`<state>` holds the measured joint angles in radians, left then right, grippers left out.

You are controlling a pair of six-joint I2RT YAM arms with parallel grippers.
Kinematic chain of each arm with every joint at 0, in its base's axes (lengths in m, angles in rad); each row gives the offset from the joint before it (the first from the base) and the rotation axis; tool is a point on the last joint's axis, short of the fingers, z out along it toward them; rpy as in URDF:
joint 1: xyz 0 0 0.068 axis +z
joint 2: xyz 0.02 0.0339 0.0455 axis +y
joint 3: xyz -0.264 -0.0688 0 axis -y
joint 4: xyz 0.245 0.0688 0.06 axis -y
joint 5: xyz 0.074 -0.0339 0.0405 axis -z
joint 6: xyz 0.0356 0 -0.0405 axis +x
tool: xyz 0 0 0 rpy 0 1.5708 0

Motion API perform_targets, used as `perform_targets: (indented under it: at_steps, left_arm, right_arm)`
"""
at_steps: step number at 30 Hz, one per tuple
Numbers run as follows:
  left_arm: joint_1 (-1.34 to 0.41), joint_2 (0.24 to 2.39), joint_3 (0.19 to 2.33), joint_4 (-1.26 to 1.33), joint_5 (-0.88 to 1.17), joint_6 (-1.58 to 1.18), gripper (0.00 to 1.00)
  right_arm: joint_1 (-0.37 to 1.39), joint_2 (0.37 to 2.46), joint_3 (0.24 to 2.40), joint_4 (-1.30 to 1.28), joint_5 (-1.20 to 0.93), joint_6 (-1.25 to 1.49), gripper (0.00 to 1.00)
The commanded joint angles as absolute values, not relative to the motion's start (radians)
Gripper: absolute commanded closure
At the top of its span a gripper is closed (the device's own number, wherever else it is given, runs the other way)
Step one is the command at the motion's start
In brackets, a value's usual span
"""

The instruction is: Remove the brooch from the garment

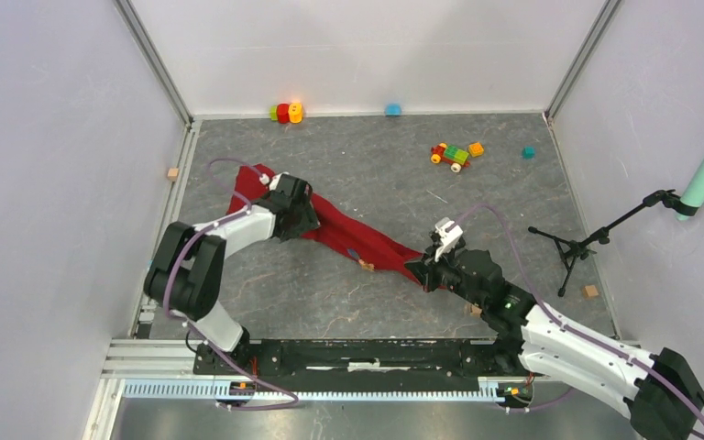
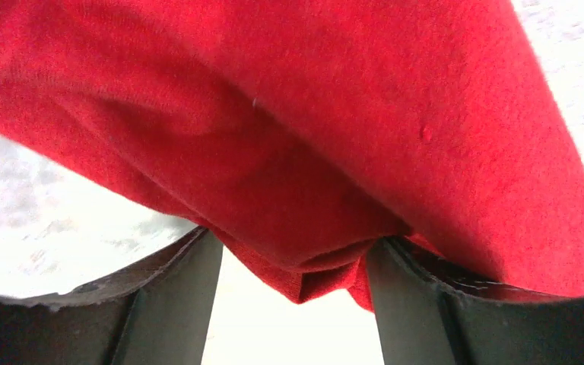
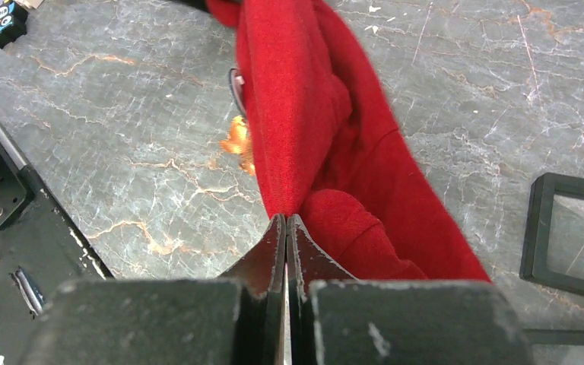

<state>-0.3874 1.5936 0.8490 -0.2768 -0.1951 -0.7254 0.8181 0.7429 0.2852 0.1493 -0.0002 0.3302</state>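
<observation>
A red garment (image 1: 348, 234) is stretched slantwise across the marble table, from back left to front right. The brooch (image 1: 365, 266) is a small orange piece on the garment's near edge; in the right wrist view the brooch (image 3: 238, 143) hangs at the cloth's left side. My left gripper (image 1: 298, 215) is on the garment's upper end, with a bunched fold of the garment (image 2: 312, 266) between its fingers (image 2: 175, 304). My right gripper (image 3: 285, 220) is shut, pinching the garment's (image 3: 304, 114) lower end at the tips; it also shows in the top view (image 1: 424, 271).
Toy blocks (image 1: 286, 112), a blue piece (image 1: 392, 109), a toy car (image 1: 451, 154) and a teal cube (image 1: 529, 152) lie at the back. A black tripod (image 1: 573, 246) stands behind my right arm. Small wooden cubes (image 1: 173, 173) (image 1: 590, 291) lie near the side walls.
</observation>
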Motion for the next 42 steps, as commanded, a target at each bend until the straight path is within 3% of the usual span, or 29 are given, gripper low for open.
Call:
perform_targets:
  at_steps: [1, 7, 14, 18, 28, 34, 42]
  left_arm:
    - [-0.403, 1.688, 0.984, -0.349, -0.130, -0.618, 0.24]
    - [-0.559, 1.469, 0.844, -0.355, -0.214, -0.591, 0.18]
    - [-0.649, 1.172, 0.551, -0.190, -0.008, -0.740, 0.21]
    - [-0.652, 1.077, 0.396, -0.007, 0.153, -0.872, 0.30]
    - [-0.698, 1.256, 0.211, 0.646, 0.338, -1.153, 0.39]
    - [-0.774, 1.394, 0.103, 1.094, 0.261, -1.305, 0.44]
    - [-0.804, 1.462, 0.095, 1.214, 0.204, -1.346, 0.44]
  right_arm:
    - [0.819, 0.712, 0.253, 0.139, 0.019, 0.377, 1.00]
    - [0.819, 0.806, 0.333, 0.020, 0.108, 0.348, 1.00]
    - [0.819, 0.849, 0.376, 0.122, -0.066, 0.352, 1.00]
    - [0.819, 0.860, 0.436, 0.151, -0.127, 0.362, 1.00]
    - [0.819, 0.909, 0.531, 0.239, -0.210, 0.463, 1.00]
    - [0.821, 0.928, 0.530, 0.267, -0.219, 0.495, 1.00]
    - [0.827, 0.924, 0.507, 0.283, -0.226, 0.514, 1.00]
